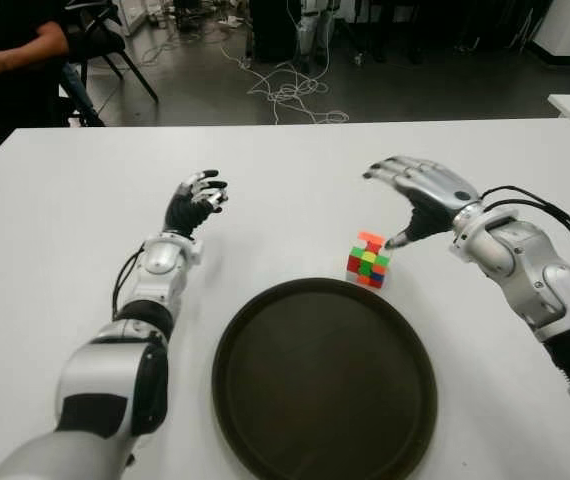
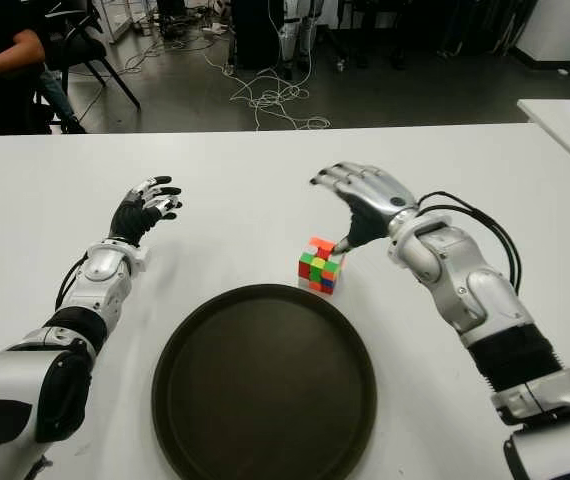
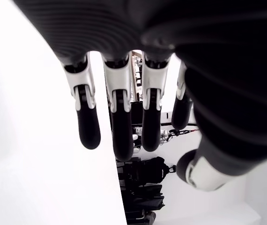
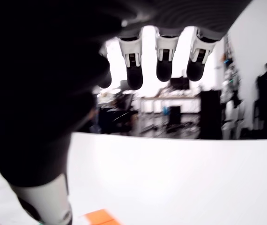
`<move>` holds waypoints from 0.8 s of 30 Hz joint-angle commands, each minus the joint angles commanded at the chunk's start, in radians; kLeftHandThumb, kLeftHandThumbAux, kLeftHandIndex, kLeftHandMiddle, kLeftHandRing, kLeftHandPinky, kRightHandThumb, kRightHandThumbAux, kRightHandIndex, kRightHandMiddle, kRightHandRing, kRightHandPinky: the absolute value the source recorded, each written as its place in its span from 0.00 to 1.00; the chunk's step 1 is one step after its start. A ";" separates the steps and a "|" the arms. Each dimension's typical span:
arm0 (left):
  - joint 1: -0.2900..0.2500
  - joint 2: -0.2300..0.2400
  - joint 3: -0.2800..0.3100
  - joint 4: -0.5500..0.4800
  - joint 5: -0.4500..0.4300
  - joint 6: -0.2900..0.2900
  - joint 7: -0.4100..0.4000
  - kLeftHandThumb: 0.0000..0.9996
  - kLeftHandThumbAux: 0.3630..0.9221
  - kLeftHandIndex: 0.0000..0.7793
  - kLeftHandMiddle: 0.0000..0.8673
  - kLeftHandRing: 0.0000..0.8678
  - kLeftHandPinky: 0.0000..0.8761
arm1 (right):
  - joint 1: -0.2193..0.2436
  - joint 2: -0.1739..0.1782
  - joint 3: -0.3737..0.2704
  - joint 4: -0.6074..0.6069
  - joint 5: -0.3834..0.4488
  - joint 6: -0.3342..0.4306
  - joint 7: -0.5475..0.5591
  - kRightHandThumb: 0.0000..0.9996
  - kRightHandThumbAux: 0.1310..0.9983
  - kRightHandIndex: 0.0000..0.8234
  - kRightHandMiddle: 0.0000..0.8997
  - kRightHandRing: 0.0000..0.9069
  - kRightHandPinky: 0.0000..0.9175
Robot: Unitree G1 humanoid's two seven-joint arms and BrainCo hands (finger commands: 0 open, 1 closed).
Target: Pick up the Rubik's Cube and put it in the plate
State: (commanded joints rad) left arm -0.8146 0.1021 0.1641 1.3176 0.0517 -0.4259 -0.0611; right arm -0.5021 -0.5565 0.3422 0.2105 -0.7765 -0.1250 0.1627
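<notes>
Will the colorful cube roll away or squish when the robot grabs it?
Probably neither. The Rubik's Cube sits flat on the white table on a square face, so it should slide rather than roll. It looks hard, so likely no squishing. The right hand is open, thumb beside the cube, whose smooth faces might slip.

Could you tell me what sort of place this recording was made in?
Probably a robotics lab or workshop: a plain white table serves as the workspace, loose white cables trail over the grey floor behind it, and dark chairs and equipment stand around a seated person.
</notes>
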 joint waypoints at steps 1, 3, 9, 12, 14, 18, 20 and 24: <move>0.000 0.000 0.000 0.000 0.000 0.000 0.000 0.25 0.68 0.29 0.35 0.37 0.38 | 0.000 0.000 0.001 0.000 -0.001 0.001 -0.001 0.00 0.79 0.00 0.00 0.00 0.02; 0.000 0.001 -0.002 0.000 0.002 0.000 -0.001 0.25 0.67 0.29 0.35 0.37 0.38 | 0.000 0.001 0.001 -0.002 -0.002 0.002 -0.002 0.00 0.78 0.00 0.00 0.00 0.02; -0.001 0.000 -0.002 0.000 0.002 0.000 -0.001 0.24 0.67 0.28 0.34 0.37 0.38 | -0.001 0.001 0.002 -0.002 -0.001 0.001 0.002 0.00 0.77 0.00 0.00 0.00 0.02; -0.001 -0.001 -0.001 0.000 0.001 0.001 0.000 0.24 0.66 0.27 0.34 0.37 0.38 | -0.004 0.004 0.007 0.017 -0.002 -0.006 -0.007 0.00 0.77 0.00 0.00 0.00 0.02; -0.001 -0.002 0.001 0.000 -0.002 0.002 -0.001 0.24 0.65 0.28 0.34 0.37 0.38 | -0.005 0.004 0.008 0.027 -0.001 -0.012 -0.014 0.00 0.77 0.00 0.00 0.00 0.02; 0.000 -0.003 0.005 0.000 -0.005 0.001 -0.002 0.26 0.64 0.28 0.35 0.38 0.39 | -0.004 0.005 0.010 0.027 0.000 -0.012 -0.011 0.00 0.78 0.00 0.00 0.00 0.01; 0.000 -0.003 0.005 0.000 -0.006 0.001 -0.002 0.26 0.64 0.28 0.35 0.38 0.39 | -0.005 0.007 0.013 0.029 -0.001 -0.011 -0.007 0.00 0.78 0.00 0.00 0.00 0.01; 0.000 -0.002 0.002 -0.001 -0.002 -0.001 0.002 0.26 0.64 0.28 0.35 0.38 0.39 | -0.007 0.008 0.018 0.028 -0.001 -0.010 0.004 0.00 0.79 0.00 0.00 0.00 0.01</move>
State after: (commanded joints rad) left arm -0.8141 0.1000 0.1661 1.3170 0.0502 -0.4271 -0.0594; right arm -0.5093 -0.5481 0.3598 0.2382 -0.7775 -0.1346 0.1670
